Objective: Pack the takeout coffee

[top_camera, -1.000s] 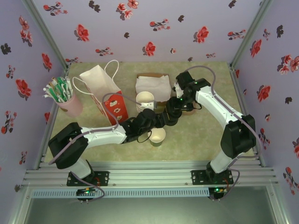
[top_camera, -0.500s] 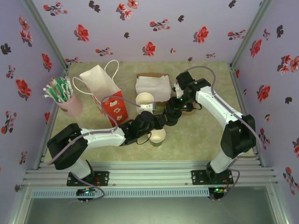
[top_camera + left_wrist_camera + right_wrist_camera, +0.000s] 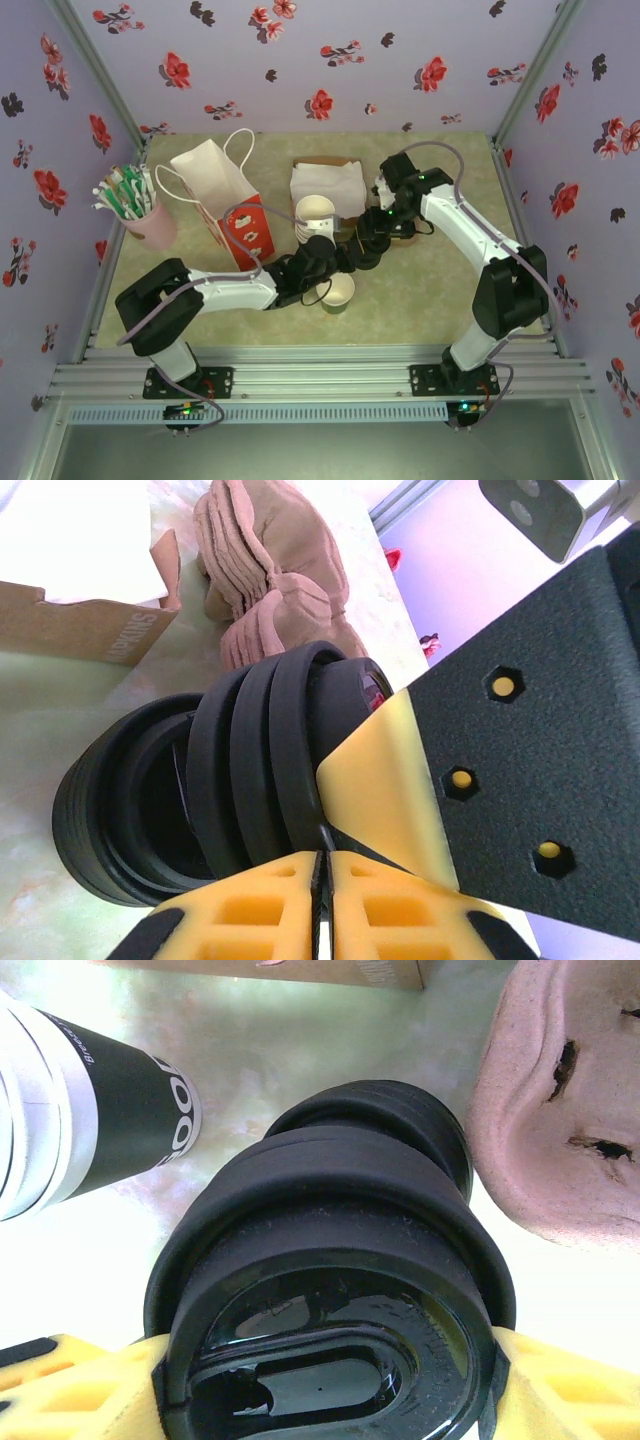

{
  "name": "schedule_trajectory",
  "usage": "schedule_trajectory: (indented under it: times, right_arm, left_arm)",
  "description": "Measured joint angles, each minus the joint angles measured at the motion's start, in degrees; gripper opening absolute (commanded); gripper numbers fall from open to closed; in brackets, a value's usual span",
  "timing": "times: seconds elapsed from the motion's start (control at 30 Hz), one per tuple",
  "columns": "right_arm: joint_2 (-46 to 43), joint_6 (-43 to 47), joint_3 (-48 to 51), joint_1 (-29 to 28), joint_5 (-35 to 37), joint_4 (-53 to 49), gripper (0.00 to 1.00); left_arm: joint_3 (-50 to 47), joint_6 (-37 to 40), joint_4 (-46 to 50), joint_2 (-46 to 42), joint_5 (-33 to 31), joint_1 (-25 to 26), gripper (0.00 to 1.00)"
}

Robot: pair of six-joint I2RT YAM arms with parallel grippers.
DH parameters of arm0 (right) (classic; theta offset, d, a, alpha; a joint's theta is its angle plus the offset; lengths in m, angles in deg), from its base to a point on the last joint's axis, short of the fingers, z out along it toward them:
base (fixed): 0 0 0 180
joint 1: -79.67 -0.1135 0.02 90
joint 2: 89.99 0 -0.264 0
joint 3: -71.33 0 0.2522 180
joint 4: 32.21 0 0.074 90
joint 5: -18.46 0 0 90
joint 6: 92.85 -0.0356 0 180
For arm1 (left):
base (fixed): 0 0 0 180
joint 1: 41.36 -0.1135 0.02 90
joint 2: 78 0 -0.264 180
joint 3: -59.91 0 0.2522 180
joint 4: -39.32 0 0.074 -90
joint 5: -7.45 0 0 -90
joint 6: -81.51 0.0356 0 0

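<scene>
The takeout coffee cup (image 3: 337, 291) stands open and lidless at mid-table, cream inside, just in front of both grippers. My right gripper (image 3: 370, 246) is shut on a stack of black lids (image 3: 330, 1260), its yellow fingers (image 3: 80, 1390) pressed to both sides of the stack. My left gripper (image 3: 346, 256) reaches in from the left. Its fingertips (image 3: 322, 855) are closed together on the thin rim of the end lid (image 3: 310, 750) of that stack. The right gripper's yellow pad (image 3: 385, 780) shows beside the lid.
A nested stack of cups (image 3: 315, 216) stands behind the left gripper. A napkin box (image 3: 328, 184) and a pulp cup carrier (image 3: 570, 1110) lie at the back. The paper bag (image 3: 222, 190) and a pink cup of straws (image 3: 138, 212) are at the left.
My left gripper has moved right and back to the lid stack and has closed from partly open to shut on a lid's rim. The right arm has stayed still.
</scene>
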Motion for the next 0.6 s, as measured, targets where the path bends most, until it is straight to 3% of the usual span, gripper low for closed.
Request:
schedule_trajectory:
  times: [0.6]
  right_arm:
    - [0.0,0.0,0.0,0.33,-1.33,0.02,0.65]
  left_arm:
    - [-1.68,-0.04,-1.4,-0.85,-0.17,0.0,0.11]
